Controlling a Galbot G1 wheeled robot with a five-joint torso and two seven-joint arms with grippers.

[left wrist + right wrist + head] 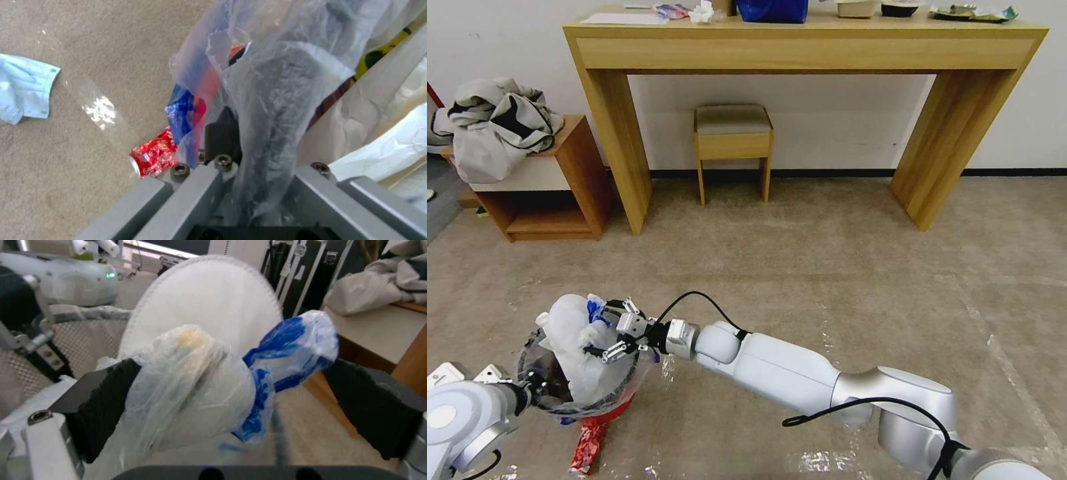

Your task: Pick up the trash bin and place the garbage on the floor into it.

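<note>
Open around a crumpled white plastic bundle with blue-tinted ends (209, 386), the right gripper (617, 338) is held over the open mouth of the small round red trash bin lined with a clear plastic bag (608, 408), its black fingers (104, 400) spread on both sides of the bundle. The bundle's long axis is judged near upright, its lower end already inside the liner. The bin's rim is pinched by the left gripper (532, 387), closed over liner and edge. A crushed red soda can (153, 156) and a light-blue cloth (24, 90) lie on the floor beside and beyond the bin.
</note>
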